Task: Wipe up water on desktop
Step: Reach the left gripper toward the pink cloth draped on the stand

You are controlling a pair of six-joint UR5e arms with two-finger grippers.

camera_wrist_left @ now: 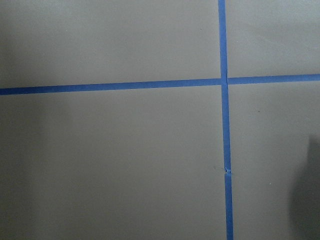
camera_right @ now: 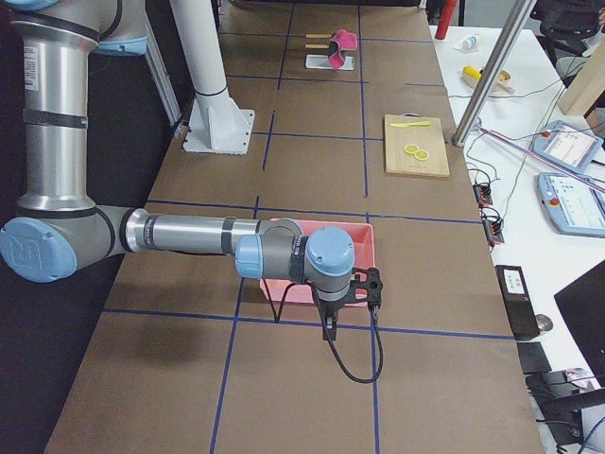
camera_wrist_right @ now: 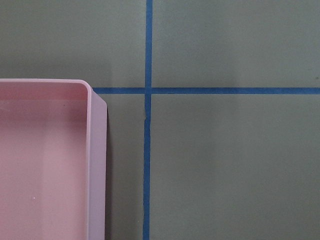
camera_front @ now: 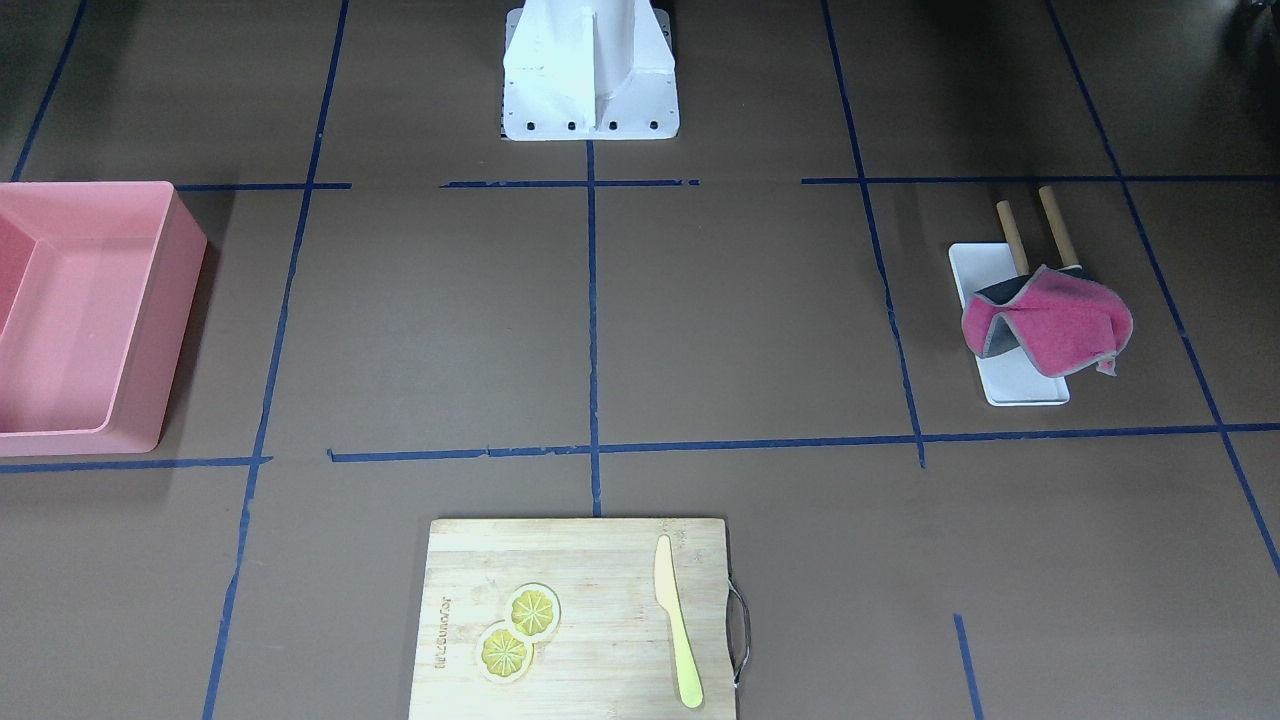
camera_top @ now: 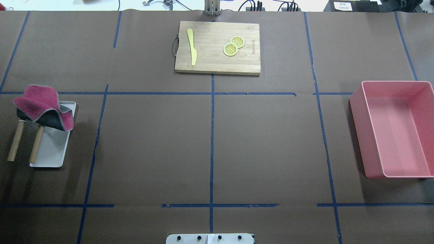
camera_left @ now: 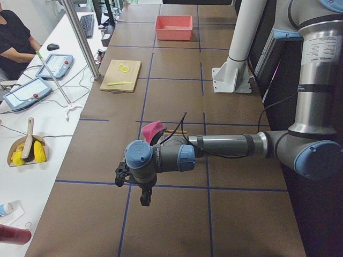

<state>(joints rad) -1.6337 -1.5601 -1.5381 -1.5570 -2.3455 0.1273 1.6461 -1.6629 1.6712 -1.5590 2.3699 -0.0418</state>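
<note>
The desktop (camera_top: 152, 145) is a dark-brown surface with a blue tape grid; no water shows on it. A red cloth (camera_top: 40, 101) hangs over two wooden rods (camera_top: 15, 142) above a small white tray (camera_top: 51, 152) on the robot's left; it also shows in the front view (camera_front: 1060, 320). My left gripper (camera_left: 144, 201) shows only in the exterior left view, hanging over bare desktop nearer the camera than the cloth; I cannot tell if it is open. My right gripper (camera_right: 329, 331) shows only in the exterior right view, beside the pink bin; I cannot tell its state.
A pink bin (camera_top: 396, 128) stands on the robot's right; its corner shows in the right wrist view (camera_wrist_right: 45, 165). A bamboo cutting board (camera_top: 217, 47) with a yellow knife (camera_top: 192, 47) and two lemon slices (camera_top: 233, 45) lies at the far middle edge.
</note>
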